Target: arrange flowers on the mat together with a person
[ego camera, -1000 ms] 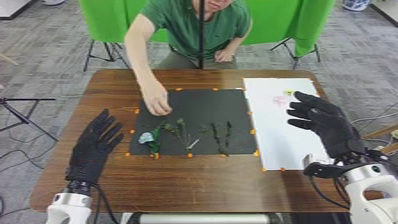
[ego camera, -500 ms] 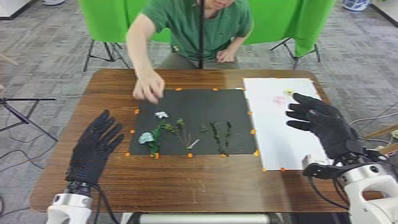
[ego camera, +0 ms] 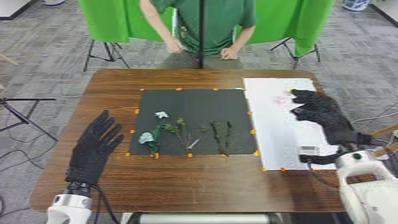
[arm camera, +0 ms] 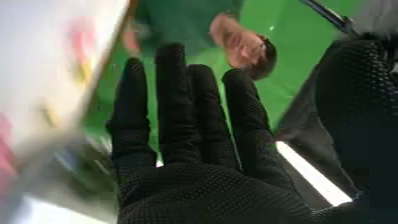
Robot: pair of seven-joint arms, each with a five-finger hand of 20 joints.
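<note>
Brown wood makes up the table (ego camera: 133,185) I'm looking down on, with twelve o'clock at its far edge. Behind it hangs a green curtain (ego camera: 111,20), and a black stand (ego camera: 22,100) is out at nine. A person (ego camera: 209,22) is at twelve, both hands off the flowers; a dark pole (ego camera: 202,37) cuts across my sight of them, and the head is cropped away. My right forearm covers the five o'clock corner of the white sheet (ego camera: 280,135). Whatever is pink and yellow past my glove in the wrist view is too smeared for me to name.

My right hand (ego camera: 329,120) is over the sheet, at three o'clock from the dark mat (ego camera: 200,102); in the wrist view the right hand (arm camera: 187,192) is wide, fingers straight. A pink flower (ego camera: 282,100) is just beside its fingertips, towards ten. My left hand (ego camera: 89,152) is wide too, at eight from the mat. From it, the white flower (ego camera: 161,114) on the mat lies between one and two, the pale blue flower (ego camera: 147,137) between two and three, and the green sprigs (ego camera: 222,136) near three.
</note>
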